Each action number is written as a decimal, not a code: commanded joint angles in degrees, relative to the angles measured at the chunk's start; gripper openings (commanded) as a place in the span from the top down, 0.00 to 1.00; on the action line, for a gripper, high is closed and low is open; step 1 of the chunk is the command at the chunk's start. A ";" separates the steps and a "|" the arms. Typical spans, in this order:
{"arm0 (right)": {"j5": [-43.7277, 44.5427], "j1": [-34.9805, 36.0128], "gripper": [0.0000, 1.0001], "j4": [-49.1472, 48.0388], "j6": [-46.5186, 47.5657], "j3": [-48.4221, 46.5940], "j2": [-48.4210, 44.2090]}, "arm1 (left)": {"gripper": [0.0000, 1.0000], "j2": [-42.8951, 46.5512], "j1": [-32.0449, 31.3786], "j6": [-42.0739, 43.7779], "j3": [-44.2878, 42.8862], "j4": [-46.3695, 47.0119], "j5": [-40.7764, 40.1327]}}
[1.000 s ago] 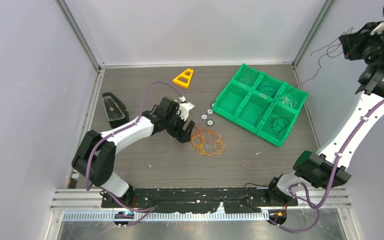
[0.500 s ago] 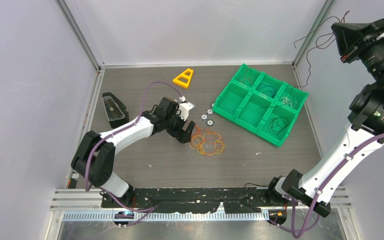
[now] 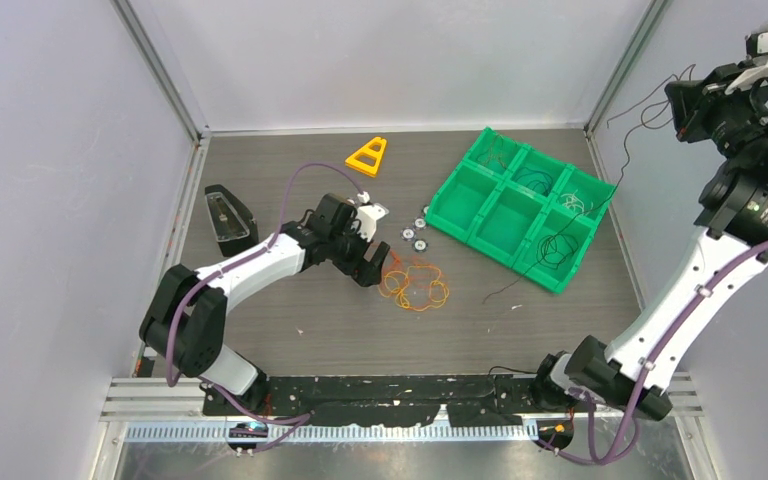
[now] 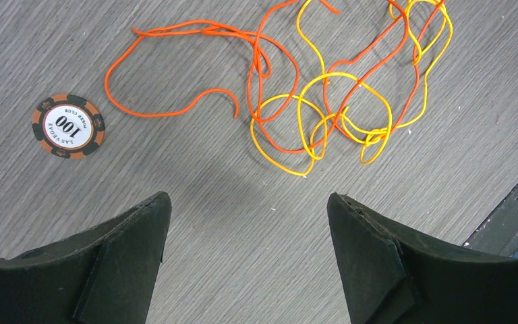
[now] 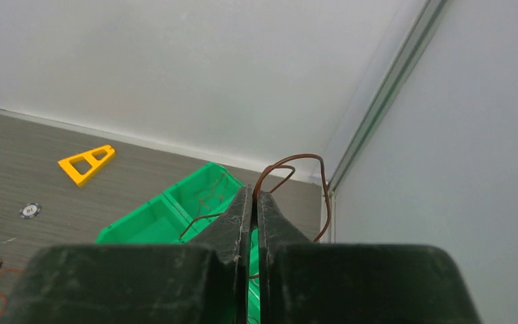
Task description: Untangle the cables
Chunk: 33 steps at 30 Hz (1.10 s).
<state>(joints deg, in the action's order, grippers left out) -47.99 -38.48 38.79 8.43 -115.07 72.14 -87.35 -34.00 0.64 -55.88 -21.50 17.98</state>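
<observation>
A tangle of thin orange and yellow cables (image 3: 415,283) lies on the table's middle. In the left wrist view the orange cable (image 4: 175,30) and the yellow loops (image 4: 351,74) lie just ahead of my fingers. My left gripper (image 3: 375,268) is open and empty, low over the table beside the tangle (image 4: 248,197). My right gripper (image 3: 682,105) is raised high at the far right and is shut on a dark brown cable (image 5: 290,158). That cable (image 3: 645,100) loops above the jaws and trails down over the green tray toward the table.
A green six-compartment tray (image 3: 460,225) at the right holds several thin wires. Poker chips (image 3: 410,237) lie between the tray and the tangle; one (image 4: 67,125) is left of the orange cable. A yellow triangle (image 3: 368,155) and a black block (image 3: 228,218) lie further back and left.
My right arm has swung high at the far right, pulling the brown cable up; its loose end now trails across the tray to the table. The left arm and tangle have not moved.
</observation>
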 commanded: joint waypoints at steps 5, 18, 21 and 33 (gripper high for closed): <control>3.84 0.11 0.95 -8.68 2.72 2.93 7.50 | 0.12 0.68 0.26 0.58 -0.71 -0.18 0.35; 9.87 2.54 0.95 -17.38 8.29 -2.04 16.00 | 0.12 -0.79 0.60 1.13 -2.11 -1.44 0.22; 8.45 2.83 0.95 -16.02 8.95 -1.24 16.09 | 0.12 -0.80 0.70 1.02 -2.06 -1.37 0.20; 5.45 6.66 0.95 8.80 25.63 30.64 3.92 | 0.13 1.12 1.07 0.50 -0.07 -1.18 0.46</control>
<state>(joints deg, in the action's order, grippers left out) -42.26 -31.62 39.09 27.42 -90.37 79.22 -88.01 -33.39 0.69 -56.01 -23.03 17.98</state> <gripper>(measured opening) 0.081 0.874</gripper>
